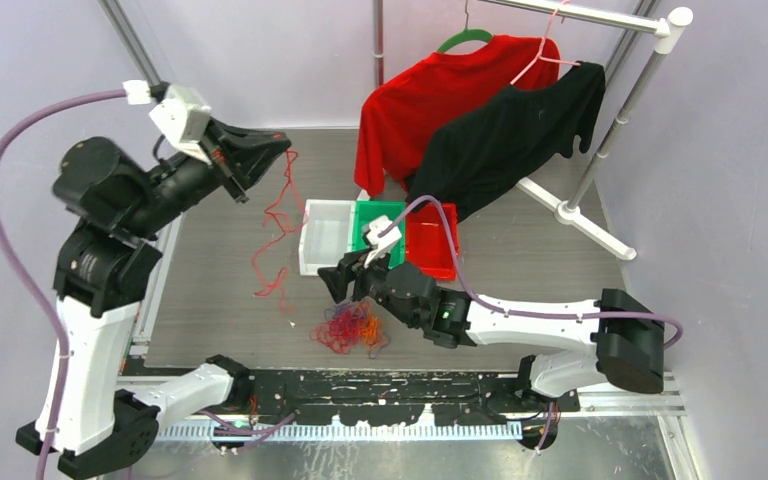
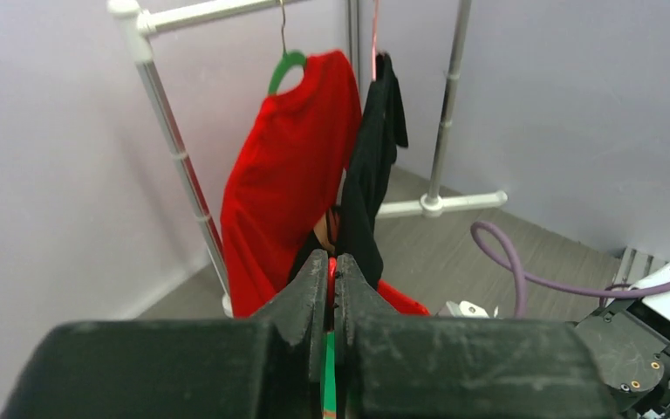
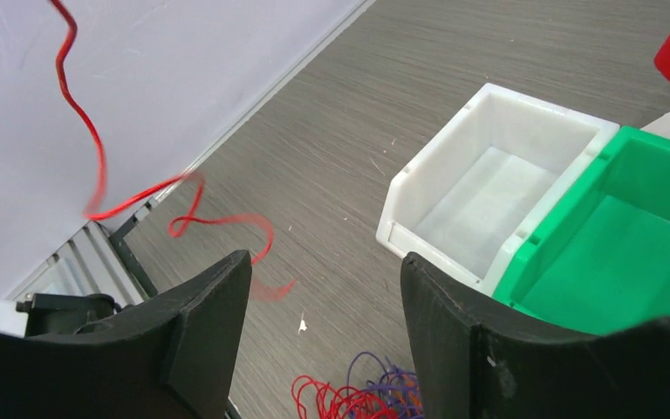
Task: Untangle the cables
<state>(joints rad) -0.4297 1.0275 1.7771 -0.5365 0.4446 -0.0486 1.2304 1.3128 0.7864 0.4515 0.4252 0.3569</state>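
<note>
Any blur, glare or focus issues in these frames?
Right wrist: the hanging red cable smears with motion blur, worst at its lower loop. Left wrist: the close-up left gripper looks soft, out of focus. Top external: evenly lit, crisp, no glare.

Three bins (image 1: 326, 238), two shirts (image 1: 410, 110), one cable bundle (image 1: 350, 328), one separate red cable (image 1: 272, 281).

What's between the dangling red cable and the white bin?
Only bare table between the red cable and the white bin. The right wrist view shows it, and the top view agrees.
</note>
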